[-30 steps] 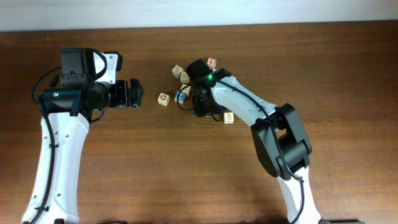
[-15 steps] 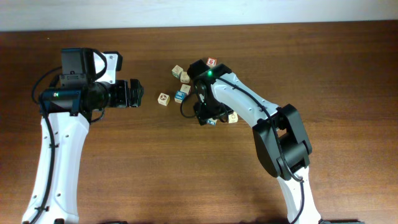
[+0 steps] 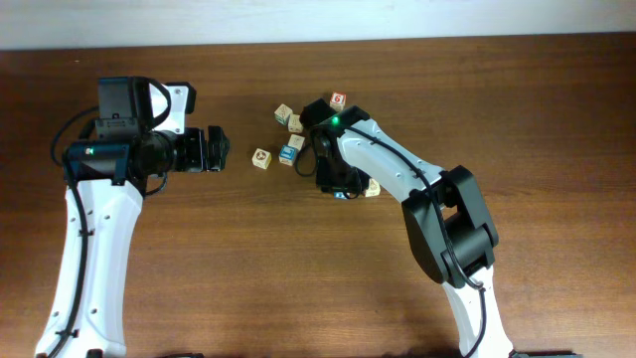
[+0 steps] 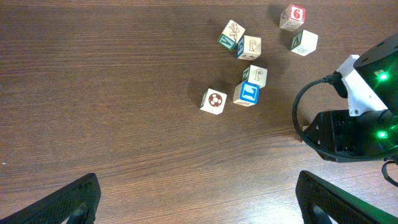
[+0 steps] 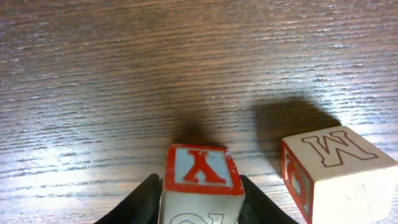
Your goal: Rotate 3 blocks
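Note:
My right gripper (image 5: 200, 208) is part open around a light-wood block (image 5: 200, 180) whose far face shows a red Y in a red frame; a black finger (image 5: 144, 199) is on each side of it. In the overhead view this gripper (image 3: 338, 187) hangs just right of the cluster. The blue-faced block (image 3: 289, 153) (image 4: 249, 93) lies on the table beside a pale tan block (image 3: 296, 142) (image 4: 255, 74). My left gripper (image 3: 221, 149) (image 4: 199, 208) is open and holds nothing, well to the left of the blocks.
A block with a red M (image 5: 329, 168) (image 3: 372, 188) sits right beside the Y block. A tan cube with a red round mark (image 3: 260, 158) lies at the left of the cluster, and a red-and-white cube (image 3: 338, 99) and two more cubes (image 3: 283, 113) lie at the back.
My right gripper has moved from beside the blue-faced block toward the near right, next to the M block. The left arm has not moved.

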`<state>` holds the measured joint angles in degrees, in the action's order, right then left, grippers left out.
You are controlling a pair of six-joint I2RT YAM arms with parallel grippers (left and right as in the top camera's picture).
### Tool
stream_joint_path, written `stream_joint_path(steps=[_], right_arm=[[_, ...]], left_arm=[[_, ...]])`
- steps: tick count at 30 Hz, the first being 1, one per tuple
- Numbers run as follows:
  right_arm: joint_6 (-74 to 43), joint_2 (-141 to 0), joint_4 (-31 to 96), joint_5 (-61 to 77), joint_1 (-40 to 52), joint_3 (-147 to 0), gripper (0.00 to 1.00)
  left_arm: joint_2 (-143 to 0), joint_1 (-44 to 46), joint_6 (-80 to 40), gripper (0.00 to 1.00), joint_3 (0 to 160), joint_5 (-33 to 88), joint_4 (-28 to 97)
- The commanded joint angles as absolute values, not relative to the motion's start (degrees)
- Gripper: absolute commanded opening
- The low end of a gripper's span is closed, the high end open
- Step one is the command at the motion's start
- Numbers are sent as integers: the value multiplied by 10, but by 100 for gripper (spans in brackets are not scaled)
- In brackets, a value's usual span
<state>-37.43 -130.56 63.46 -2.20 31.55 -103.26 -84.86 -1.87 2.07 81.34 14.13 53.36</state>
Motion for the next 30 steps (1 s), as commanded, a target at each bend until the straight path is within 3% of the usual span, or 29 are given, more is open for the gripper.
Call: stream_joint_path(steps=[1, 7, 14, 21, 23, 26, 30], right_arm=[[-347, -1306, 637, -35, 318, -1028, 38], [-259, -1306, 648, -35, 319, -1027, 31], [-290, -1305, 688, -35, 297, -1031, 35], [-268, -1305, 698, -28, 284, -1089, 56], [-257, -1305, 713, -11, 284, -1153, 56], [-271, -1306, 630, 57, 289, -1180, 60], [-426, -1316, 469, 54, 321, -1143, 65]], left_arm=[[-850, -18, 17, 99, 825, 138, 533], [-850, -18, 17, 99, 825, 138, 533], [-850, -18, 17, 99, 825, 138, 533], [-850, -18, 17, 99, 825, 138, 533], [-850, -18, 17, 99, 825, 138, 533], [-850, -18, 17, 99, 825, 138, 533], [-850, -18, 17, 99, 825, 138, 533]])
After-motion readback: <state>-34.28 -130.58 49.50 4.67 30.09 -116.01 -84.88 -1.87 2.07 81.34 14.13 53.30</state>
